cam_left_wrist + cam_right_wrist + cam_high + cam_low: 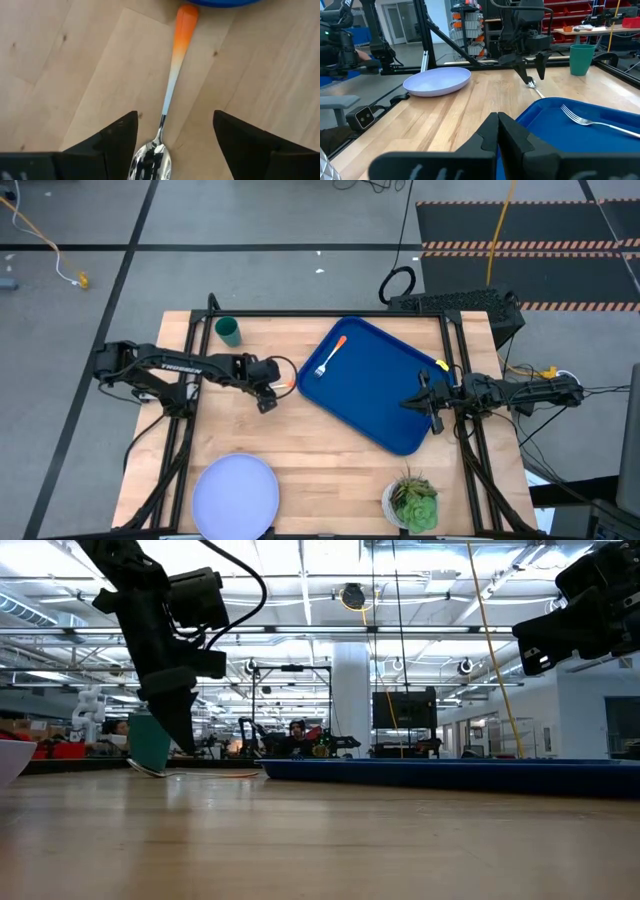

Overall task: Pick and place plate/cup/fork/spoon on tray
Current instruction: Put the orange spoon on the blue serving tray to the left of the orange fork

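Note:
The spoon (167, 95) lies flat on the wooden table, with its orange handle end (186, 20) at the blue tray's rim (220, 2). My left gripper (175, 114) is open and points down, one finger on either side of the spoon's neck and bowl (150, 162), touching nothing. It stands just left of the tray (268, 395). The fork (330, 357) lies on the tray (385, 395). The green cup (228, 330) stands at the far left. The plate (235, 492) rests at the near edge. My right gripper (497, 125) is shut and empty above the tray's right edge (425, 402).
A white pot with a green plant (412, 502) stands at the table's near right, close to the tray's near corner. The bare wood between the plate and the tray is free. Black frame bars run along the table's left, right and far edges.

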You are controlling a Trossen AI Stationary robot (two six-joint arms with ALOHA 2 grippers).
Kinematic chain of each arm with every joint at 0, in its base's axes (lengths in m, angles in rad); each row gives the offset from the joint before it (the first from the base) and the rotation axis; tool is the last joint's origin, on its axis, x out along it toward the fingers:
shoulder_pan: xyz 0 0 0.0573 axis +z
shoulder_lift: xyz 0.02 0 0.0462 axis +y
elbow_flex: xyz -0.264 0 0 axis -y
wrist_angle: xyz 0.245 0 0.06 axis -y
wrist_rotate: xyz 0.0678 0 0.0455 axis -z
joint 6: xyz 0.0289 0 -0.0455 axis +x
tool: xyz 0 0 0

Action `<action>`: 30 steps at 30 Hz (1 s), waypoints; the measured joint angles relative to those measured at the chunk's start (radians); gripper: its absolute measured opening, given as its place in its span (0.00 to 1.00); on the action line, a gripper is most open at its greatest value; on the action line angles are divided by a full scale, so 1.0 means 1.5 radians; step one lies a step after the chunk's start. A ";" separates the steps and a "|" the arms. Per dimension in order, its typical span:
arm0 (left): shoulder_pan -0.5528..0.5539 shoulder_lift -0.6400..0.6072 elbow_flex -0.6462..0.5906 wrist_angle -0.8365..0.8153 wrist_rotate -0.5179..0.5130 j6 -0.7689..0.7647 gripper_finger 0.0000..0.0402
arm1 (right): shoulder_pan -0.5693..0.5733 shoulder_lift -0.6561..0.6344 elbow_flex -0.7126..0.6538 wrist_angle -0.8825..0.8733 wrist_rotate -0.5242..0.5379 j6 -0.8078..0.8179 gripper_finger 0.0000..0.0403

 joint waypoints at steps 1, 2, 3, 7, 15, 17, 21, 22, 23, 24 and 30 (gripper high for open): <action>0.001 0.000 0.000 0.000 0.000 0.007 0.63 | 0.000 0.000 0.000 0.000 0.000 0.000 0.00; 0.002 0.000 0.000 0.000 0.000 0.012 0.62 | 0.000 0.000 0.000 0.000 0.000 0.000 0.00; 0.004 0.000 0.000 0.000 0.000 0.014 0.61 | 0.000 0.000 0.000 0.000 0.000 0.000 0.00; 0.006 0.000 0.000 -0.001 0.001 0.029 0.57 | 0.000 0.000 0.000 0.000 0.000 0.000 0.00; 0.004 0.000 0.000 0.020 0.005 0.035 0.55 | 0.000 0.000 0.000 0.000 0.000 0.000 0.00; 0.002 0.000 0.000 0.037 0.005 0.034 0.55 | 0.000 0.000 0.000 0.000 0.000 0.000 0.00; 0.001 0.000 0.000 0.047 0.006 0.042 0.55 | 0.000 0.000 0.000 0.000 0.000 0.000 0.00; 0.001 0.000 0.000 0.048 0.007 0.047 0.54 | 0.000 0.000 0.000 0.000 0.000 0.000 0.00; 0.001 0.000 -0.006 0.060 0.013 0.051 0.54 | 0.000 0.000 0.000 0.000 0.000 0.000 0.00; 0.001 -0.001 -0.015 0.074 0.022 0.056 0.54 | 0.000 0.000 0.000 0.000 0.000 0.000 0.00; 0.011 -0.001 -0.078 0.170 0.042 0.060 0.54 | 0.000 0.000 0.000 0.015 -0.002 0.059 0.00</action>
